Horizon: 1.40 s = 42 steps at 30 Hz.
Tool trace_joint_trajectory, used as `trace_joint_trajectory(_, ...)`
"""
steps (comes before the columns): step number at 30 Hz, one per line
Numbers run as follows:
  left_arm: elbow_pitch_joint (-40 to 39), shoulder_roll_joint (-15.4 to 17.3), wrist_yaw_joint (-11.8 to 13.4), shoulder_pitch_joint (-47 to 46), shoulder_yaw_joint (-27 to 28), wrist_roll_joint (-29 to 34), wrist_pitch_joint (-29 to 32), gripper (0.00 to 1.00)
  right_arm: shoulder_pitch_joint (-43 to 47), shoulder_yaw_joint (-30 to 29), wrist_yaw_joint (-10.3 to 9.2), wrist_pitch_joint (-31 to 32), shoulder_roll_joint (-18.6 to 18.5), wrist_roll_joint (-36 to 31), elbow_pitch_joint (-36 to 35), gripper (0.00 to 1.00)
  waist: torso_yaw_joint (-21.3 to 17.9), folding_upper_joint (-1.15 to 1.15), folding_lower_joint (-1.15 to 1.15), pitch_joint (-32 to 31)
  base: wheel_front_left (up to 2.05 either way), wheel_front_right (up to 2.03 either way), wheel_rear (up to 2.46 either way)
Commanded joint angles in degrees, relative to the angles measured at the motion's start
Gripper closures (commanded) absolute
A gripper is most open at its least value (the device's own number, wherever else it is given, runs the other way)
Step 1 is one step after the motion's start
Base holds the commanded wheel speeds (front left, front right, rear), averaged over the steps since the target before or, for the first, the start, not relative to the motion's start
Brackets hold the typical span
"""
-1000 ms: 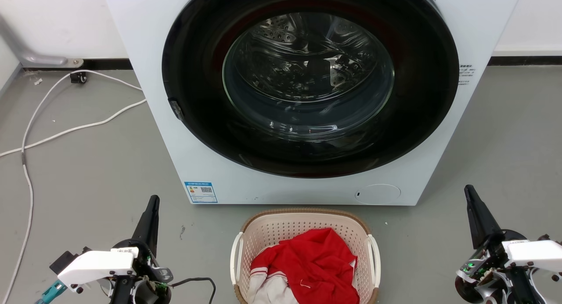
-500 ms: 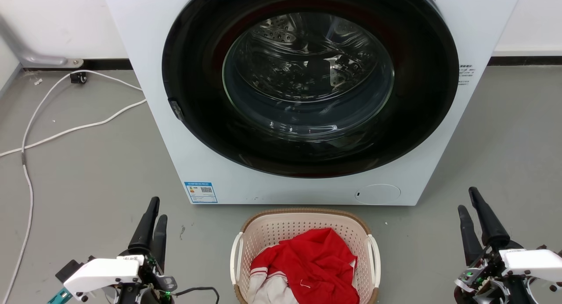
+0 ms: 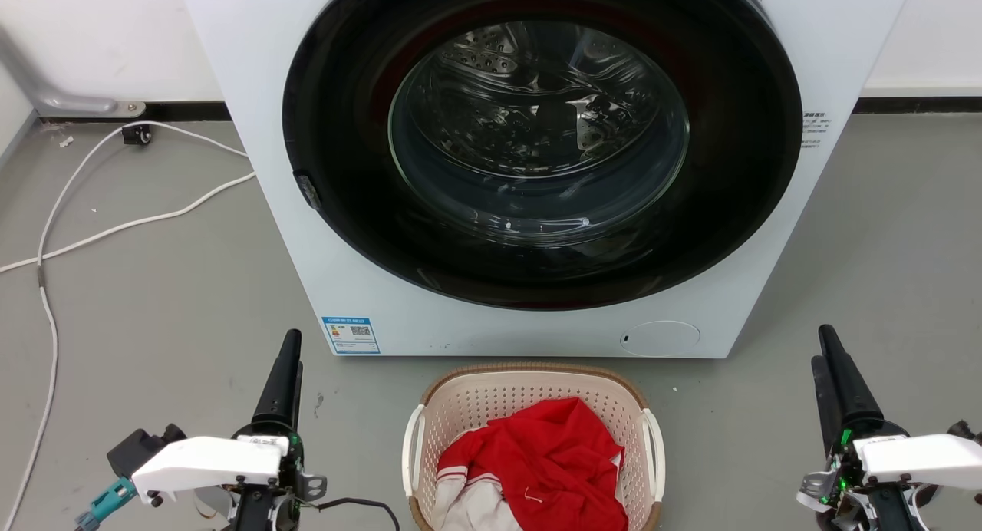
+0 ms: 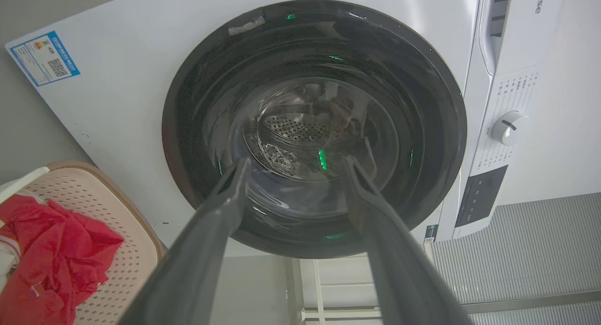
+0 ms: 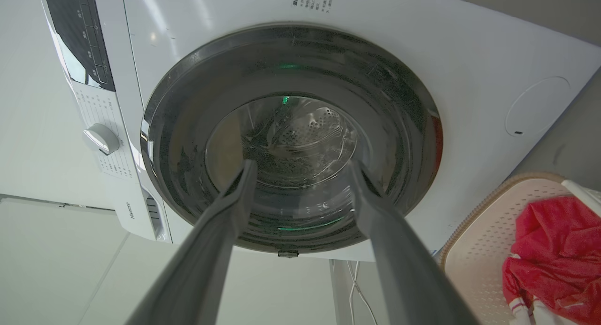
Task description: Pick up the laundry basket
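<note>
Laundry basket (image 3: 491, 408) sits on the grey floor (image 3: 153, 301) just in front of the white washer (image 3: 253, 93), at bottom centre of head view, between the two grippers and well apart from both. It has cream perforated walls, a brown woven-look rim and a white handle each side. A red garment (image 3: 552, 454) w/ some white cloth is heaped inside.

L gripper (image 3: 291, 351) is low, left of the basket, fingers pointing up toward the washer. In head view the fingers overlap. In L wrist view the same gripper (image 4: 296, 161) has them spread wide w/ nothing between, the round door glass (image 4: 319, 142) behind the gap and the basket at lower left.

R gripper (image 3: 822, 345) is low, right of the basket, likewise pointing up. In R wrist view (image 5: 301, 164) its fingers are spread wide, holding nothing, w/ the basket at lower right.

A white cable (image 3: 115, 228) trails over the floor, left of the washer.
</note>
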Motion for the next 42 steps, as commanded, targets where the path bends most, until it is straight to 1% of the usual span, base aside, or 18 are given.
trace_joint_trajectory(1,-1.66,0.16,-0.04,-1.82,-0.64,3.15,-0.80,0.00,-0.60,-0.09,0.01,-0.83,-0.09,-4.04,-1.77,0.00,0.00,0.00,0.00,0.00,0.00,0.00,0.00)
trace_joint_trajectory(3,-2.20,0.16,-0.04,-1.72,-0.57,4.13,-1.28,0.00,-0.39,-0.27,0.01,-1.30,-0.07,-7.17,-2.25,0.00,-0.01,0.00,0.00,-0.01,0.00,0.00,0.00)
trace_joint_trajectory(7,-3.17,0.16,0.01,-1.73,-1.14,8.68,-2.20,0.00,0.10,-0.54,0.01,-2.22,-0.05,-12.76,-3.24,0.00,-0.03,0.00,0.00,-0.01,0.00,0.00,0.00)
trace_joint_trajectory(8,-3.17,0.16,0.01,-1.73,-1.14,8.68,-2.20,0.00,0.10,-0.54,0.01,-2.22,-0.05,-12.76,-3.24,0.00,-0.03,0.00,0.00,-0.01,0.00,0.00,0.00)
trace_joint_trajectory(19,-3.94,0.15,1.43,-1.83,-4.36,23.77,-4.55,0.00,1.63,-0.06,0.01,-4.53,-0.02,-27.80,-5.92,0.00,-0.20,0.00,0.00,-0.09,0.00,0.00,0.00)
trace_joint_trajectory(31,-3.71,0.20,2.02,-2.01,-6.54,38.17,-6.79,0.00,2.96,0.69,0.01,-3.90,0.02,-43.60,-9.53,0.00,-0.25,0.00,0.00,-0.06,0.00,0.00,0.00)
trace_joint_trajectory(39,-3.53,0.18,2.36,-2.10,-7.56,44.74,-8.20,0.00,4.02,1.12,0.01,-2.78,0.05,-50.68,-11.72,0.00,-0.26,0.00,0.00,-0.01,0.00,0.00,0.00)
trace_joint_trajectory(40,-3.17,0.18,2.40,-2.18,-7.93,47.02,-8.69,0.00,4.24,1.15,0.01,-2.55,0.06,-53.03,-12.56,0.00,-0.34,0.00,0.00,0.00,0.00,0.00,0.00)
trace_joint_trajectory(42,-2.90,0.18,2.46,-2.20,-8.14,48.47,-9.02,0.00,4.51,1.16,0.01,-2.47,0.07,-54.27,-12.98,0.00,-0.40,0.00,0.00,-0.03,0.00,0.00,0.00)
